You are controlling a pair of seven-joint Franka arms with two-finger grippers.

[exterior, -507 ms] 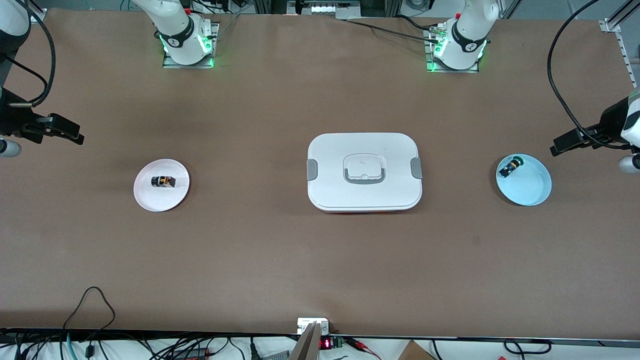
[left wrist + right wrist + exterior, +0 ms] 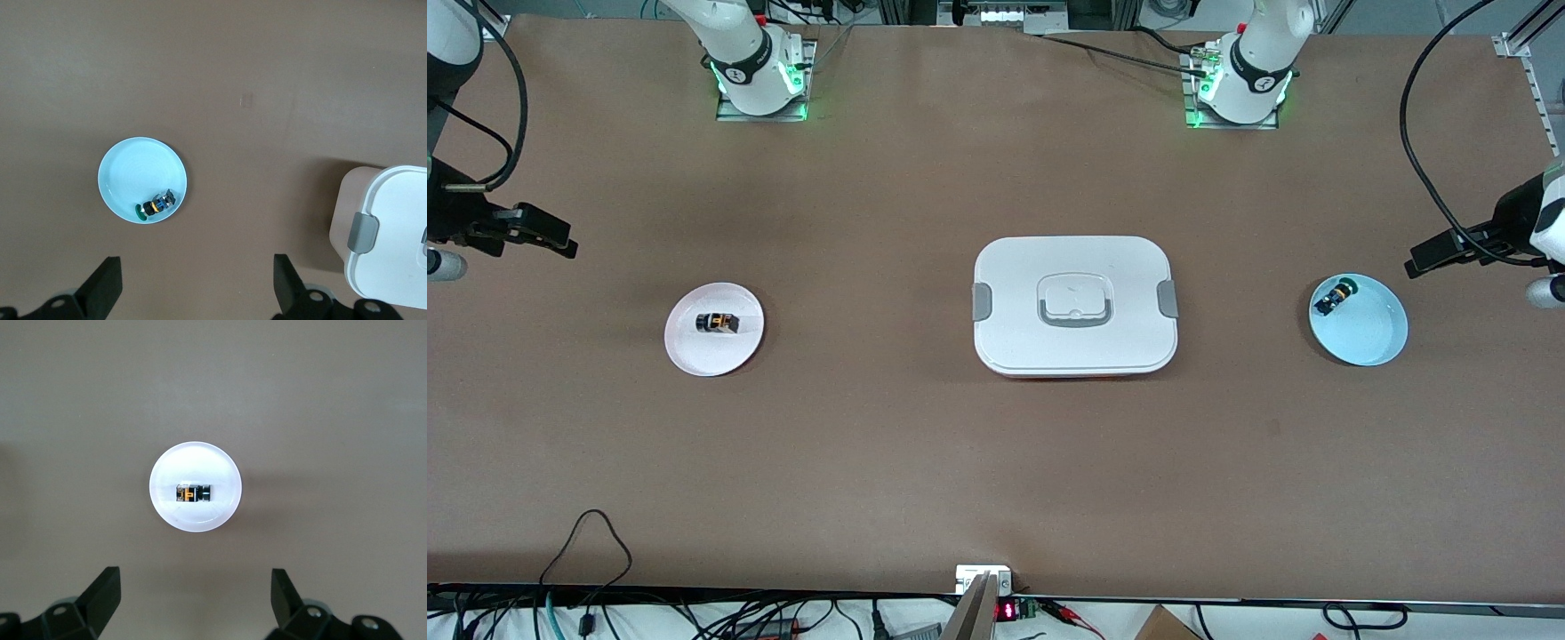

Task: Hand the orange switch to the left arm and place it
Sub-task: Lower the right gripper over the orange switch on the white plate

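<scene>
My bench (image 2: 889, 444) looks covered in a matt brown, paper-like sheet, smooth and without shine. The large white rounded-rectangular box (image 2: 1074, 307) reads as smooth plastic with duller grey clips. The round white plate (image 2: 713, 349) looks slightly glossy, and so does the round pale-blue plate (image 2: 1369, 338). I see matt black plastic on both claws.

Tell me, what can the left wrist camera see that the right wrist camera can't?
Only the left wrist view shows the blue plate holding the green-capped part, plus a corner of the box. Only the right wrist view shows the white plate with the orange switch lying on it. Both share the brown table and their own open gripper, left gripper and right gripper.
</scene>
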